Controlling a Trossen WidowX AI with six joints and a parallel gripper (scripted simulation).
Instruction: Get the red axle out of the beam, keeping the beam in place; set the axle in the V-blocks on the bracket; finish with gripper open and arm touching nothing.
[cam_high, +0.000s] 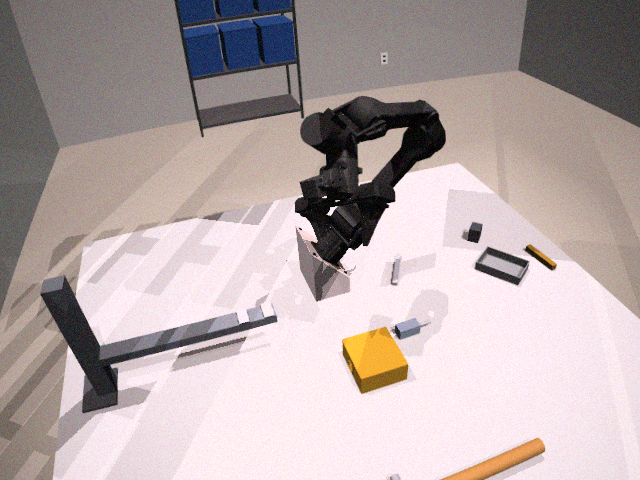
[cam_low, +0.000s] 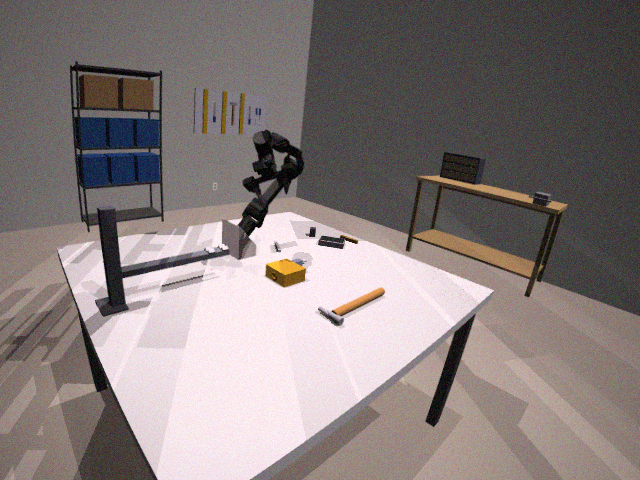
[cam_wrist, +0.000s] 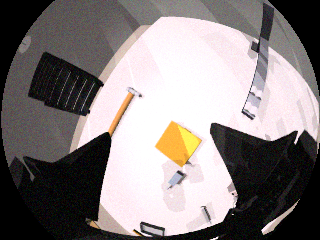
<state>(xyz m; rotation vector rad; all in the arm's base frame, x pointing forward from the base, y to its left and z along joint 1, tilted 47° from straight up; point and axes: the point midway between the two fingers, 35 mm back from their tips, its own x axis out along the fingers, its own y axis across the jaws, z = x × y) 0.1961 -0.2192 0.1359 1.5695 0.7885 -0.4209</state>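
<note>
In the top view, open air above the yellow block (cam_high: 374, 359) (cam_low: 285, 272) (cam_wrist: 178, 143), lower centre; blocked at left by upright post (cam_high: 77, 330) (cam_low: 111, 253) (cam_wrist: 267, 22).

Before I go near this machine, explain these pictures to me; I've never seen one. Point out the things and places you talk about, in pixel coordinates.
The black thing is a robot arm (cam_high: 423, 134) (cam_low: 293, 164): one jointed limb with a two-fingered tool (cam_high: 332, 224) (cam_low: 266, 187) (cam_wrist: 160, 132) at its end. The top picture looks down steeply at the table (cam_high: 258, 423) (cam_low: 232, 372) (cam_wrist: 200, 60); the exterior one shows the room from beyond the table's edge; the wrist one looks out past the fingers.

On the table lie a hammer (cam_high: 496, 461) (cam_low: 361, 302) (cam_wrist: 120, 117), a yellow block (cam_high: 374, 356) (cam_low: 285, 272) (cam_wrist: 177, 143), a shallow dark tray (cam_high: 498, 274) (cam_low: 331, 245) (cam_wrist: 152, 226) and other small pieces. A dark post (cam_high: 72, 325) (cam_low: 109, 248) stands there too, with a long bar (cam_high: 170, 338) (cam_low: 170, 262) (cam_wrist: 259, 75) reaching sideways from it.

The tool is open and holds nothing. I can't make out the task's red axle.
</note>
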